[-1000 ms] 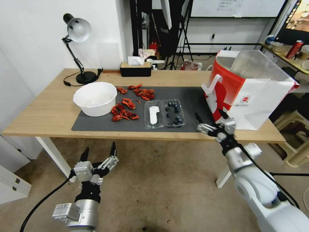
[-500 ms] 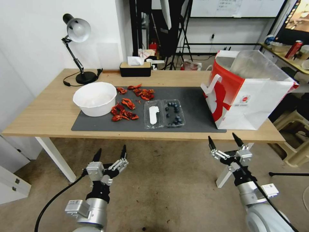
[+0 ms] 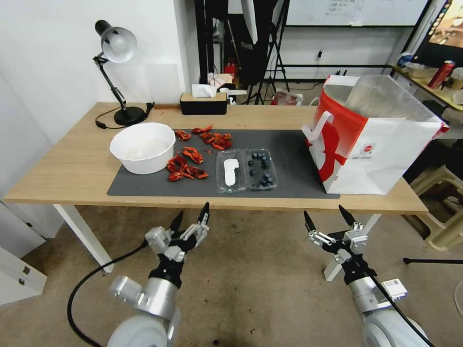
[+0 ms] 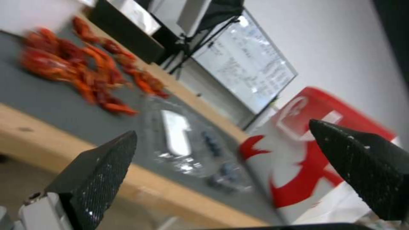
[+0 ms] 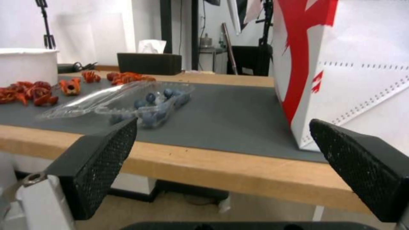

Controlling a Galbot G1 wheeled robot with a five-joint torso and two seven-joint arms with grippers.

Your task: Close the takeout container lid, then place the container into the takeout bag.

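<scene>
The takeout container lies open and flat on the grey mat, blueberries in its right half. Its lid, bearing a white oblong label, is folded out to the left. The takeout bag stands open at the table's right end, silvery lining showing. My left gripper hangs open in front of the table's front edge, near the lid's side. In front of that edge and right of the container, my right gripper is open as well. Neither holds anything.
A white bowl sits at the mat's left, with red crayfish pieces scattered between it and the container. A desk lamp and a tissue box stand at the back. Bare floor lies under both arms.
The right gripper dropped and drew back from beside the bag to in front of the table's edge. The left gripper moved right, toward the table's edge.
</scene>
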